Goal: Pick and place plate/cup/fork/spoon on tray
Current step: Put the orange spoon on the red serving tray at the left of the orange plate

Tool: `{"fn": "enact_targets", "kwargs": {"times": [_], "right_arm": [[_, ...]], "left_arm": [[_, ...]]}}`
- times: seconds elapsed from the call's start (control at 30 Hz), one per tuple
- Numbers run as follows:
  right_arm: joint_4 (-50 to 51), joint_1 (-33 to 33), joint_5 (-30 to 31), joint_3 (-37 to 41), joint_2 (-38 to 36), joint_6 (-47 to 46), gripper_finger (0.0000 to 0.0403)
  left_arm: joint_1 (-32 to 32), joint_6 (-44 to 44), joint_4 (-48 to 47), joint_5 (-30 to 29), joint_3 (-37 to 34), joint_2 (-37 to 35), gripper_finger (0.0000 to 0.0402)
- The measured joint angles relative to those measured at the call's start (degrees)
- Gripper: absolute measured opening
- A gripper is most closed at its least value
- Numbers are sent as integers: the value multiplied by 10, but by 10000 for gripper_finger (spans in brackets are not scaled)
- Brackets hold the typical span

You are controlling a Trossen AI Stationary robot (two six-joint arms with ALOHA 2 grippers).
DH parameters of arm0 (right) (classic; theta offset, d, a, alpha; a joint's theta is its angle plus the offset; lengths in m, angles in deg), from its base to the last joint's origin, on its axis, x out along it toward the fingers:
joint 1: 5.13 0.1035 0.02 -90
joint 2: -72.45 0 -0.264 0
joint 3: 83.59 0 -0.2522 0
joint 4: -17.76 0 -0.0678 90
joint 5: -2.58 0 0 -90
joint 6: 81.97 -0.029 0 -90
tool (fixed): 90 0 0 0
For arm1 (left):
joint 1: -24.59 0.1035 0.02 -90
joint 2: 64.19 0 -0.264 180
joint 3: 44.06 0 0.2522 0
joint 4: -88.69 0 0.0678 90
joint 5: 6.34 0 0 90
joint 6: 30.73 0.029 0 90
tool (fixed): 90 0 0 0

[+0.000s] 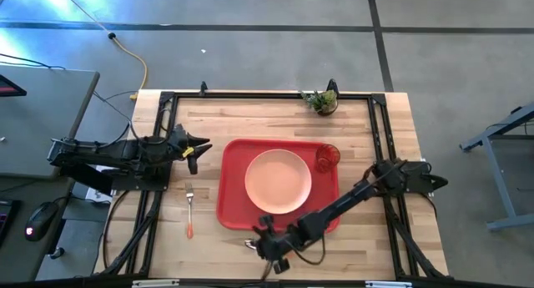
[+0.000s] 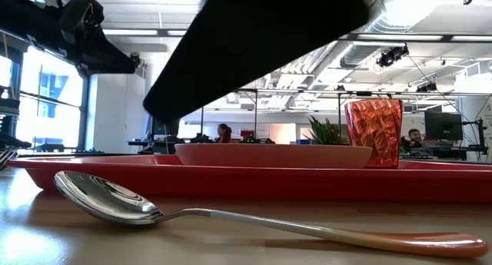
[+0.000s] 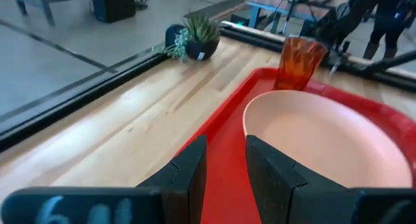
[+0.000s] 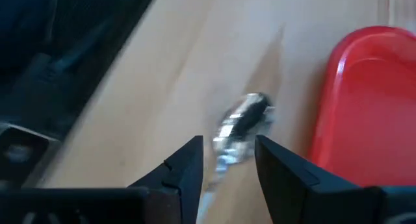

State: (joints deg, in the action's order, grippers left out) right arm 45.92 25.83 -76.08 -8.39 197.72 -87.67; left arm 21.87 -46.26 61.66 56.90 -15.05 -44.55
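The peach-pink plate (image 1: pixel 278 181) lies in the middle of the red tray (image 1: pixel 234 206). The red-orange cup (image 1: pixel 327 157) stands upright in the tray's far right corner. The fork (image 1: pixel 189 209) lies flat on the table left of the tray. The spoon (image 2: pixel 231 219) lies flat on the table in front of the tray's near edge, its bowl (image 4: pixel 244 123) toward the table's left. My right gripper (image 4: pixel 227 162) is open above the spoon, touching nothing. My left gripper (image 3: pixel 224 169) is open and empty, above the table, left of the tray's far left corner.
A small potted green plant (image 1: pixel 321 101) stands at the table's far edge, behind the tray. Black frame rails (image 1: pixel 163 121) run along the table's left, right and far sides. My right arm (image 1: pixel 350 198) reaches across the tray's near right corner. People show in the room beyond.
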Motion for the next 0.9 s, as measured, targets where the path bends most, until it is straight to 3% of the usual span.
{"fn": "enact_targets", "kwargs": {"times": [0.17,0.6,0.7,0.9], "right_arm": [[30,21,29,0,8,-104,129],[64,31,49,0,29,-204,123],[83,30,34,0,29,-218,98],[94,28,17,-1,28,-214,11]], "left_arm": [[0,-8,33,29,0,3,97],[0,-22,66,67,0,21,97],[-1,-29,64,76,0,28,97],[-1,-41,48,91,0,44,97]]}}
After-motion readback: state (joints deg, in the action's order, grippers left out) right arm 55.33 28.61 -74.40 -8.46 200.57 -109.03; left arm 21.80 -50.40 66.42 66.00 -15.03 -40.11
